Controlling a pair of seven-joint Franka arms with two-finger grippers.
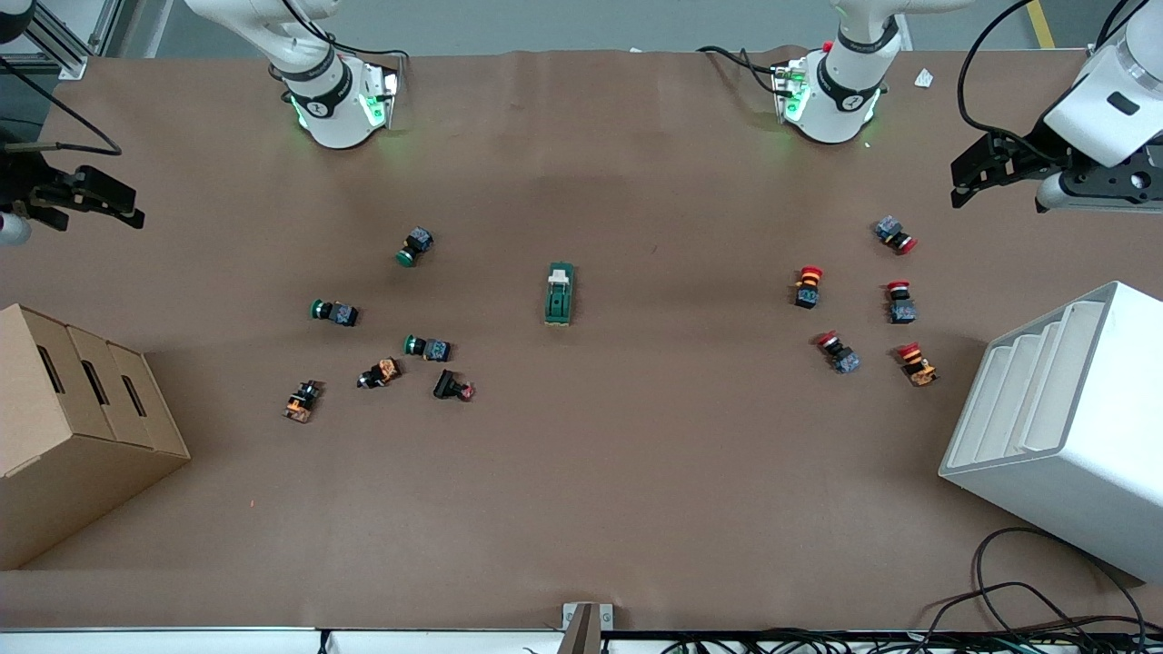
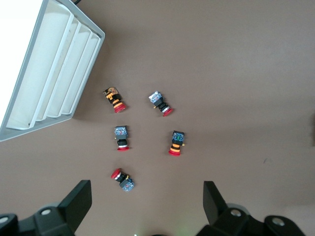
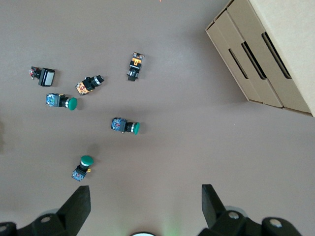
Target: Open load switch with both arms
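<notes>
Dark-green load switch [image 1: 560, 294] (white tab at one end), untouched.

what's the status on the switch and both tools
Left tool and right tool open, high over table ends. Dark-green rectangular load switch untouched mid-table, white tab toward bases. Nothing blocking it.

Robotics lab: 2 arms [image 1: 318, 91], paper-covered table [image 1: 581, 509], cables [image 1: 1045, 609].

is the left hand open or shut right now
Open. In the left wrist view the left hand shows its two fingers spread wide apart, nothing between them, over bare table.
</notes>
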